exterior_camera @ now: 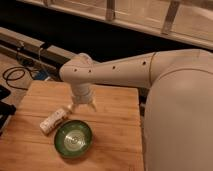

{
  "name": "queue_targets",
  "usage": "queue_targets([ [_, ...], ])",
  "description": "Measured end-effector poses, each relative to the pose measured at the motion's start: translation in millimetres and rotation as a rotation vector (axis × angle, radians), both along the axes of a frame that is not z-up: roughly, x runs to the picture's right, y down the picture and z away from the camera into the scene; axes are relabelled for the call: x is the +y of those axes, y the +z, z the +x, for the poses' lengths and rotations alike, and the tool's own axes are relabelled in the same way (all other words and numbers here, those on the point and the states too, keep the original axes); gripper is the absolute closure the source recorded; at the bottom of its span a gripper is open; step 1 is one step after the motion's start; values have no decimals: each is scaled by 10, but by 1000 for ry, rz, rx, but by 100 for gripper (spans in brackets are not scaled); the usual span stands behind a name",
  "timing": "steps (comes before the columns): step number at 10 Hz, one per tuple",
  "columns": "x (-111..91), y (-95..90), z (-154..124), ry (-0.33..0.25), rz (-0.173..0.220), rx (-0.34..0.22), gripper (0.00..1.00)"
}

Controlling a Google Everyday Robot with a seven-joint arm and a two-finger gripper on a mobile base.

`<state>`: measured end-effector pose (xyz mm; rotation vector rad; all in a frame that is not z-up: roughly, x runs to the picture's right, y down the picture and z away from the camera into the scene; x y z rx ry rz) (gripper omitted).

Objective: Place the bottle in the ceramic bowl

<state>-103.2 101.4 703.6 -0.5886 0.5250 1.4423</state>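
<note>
While the robot's bulky white body fills the right side of the view, its arm (125, 70) stretches leftward over a wooden table (115, 125) and bends down at a rounded joint above the table's middle. The table is made of pale, honey-coloured planks whose grain runs left to right, and it takes up the lower left of the scene. Behind it a dark gap separates the table from a long grey rail (30, 42) that runs diagonally in from the left edge, and farther back a pale ledge (150, 17) with upright posts crosses the top. On the floor to the left of the table lies a looped black cable (14, 75). Near the front of the table sits the green bowl (73, 138), round, shallow and glossy, with a darker rim and a pale ringed centre. Just up and to the left of the bowl, the white bottle (54, 120) lies on its side on the wood, outside the bowl. It is slanted, its narrower end pointing up and right toward the arm. It is close beside the bowl's rim, though whether the two touch I cannot tell. The gripper (83, 107) hangs pointing downward behind the bowl, just right of the bottle's narrow end. Its two fingers (93, 106) are spread apart and grip nothing.
</note>
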Motion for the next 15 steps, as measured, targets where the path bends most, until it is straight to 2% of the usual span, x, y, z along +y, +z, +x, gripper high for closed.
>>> queue_targets([
  [10,-10,-8,5,1,7,4,35],
  [11,-49,-14,1,26,23,15,35],
  [13,-259,45,-39,102,85,41,35],
  [15,-411,145,-293,113,122,23,35],
])
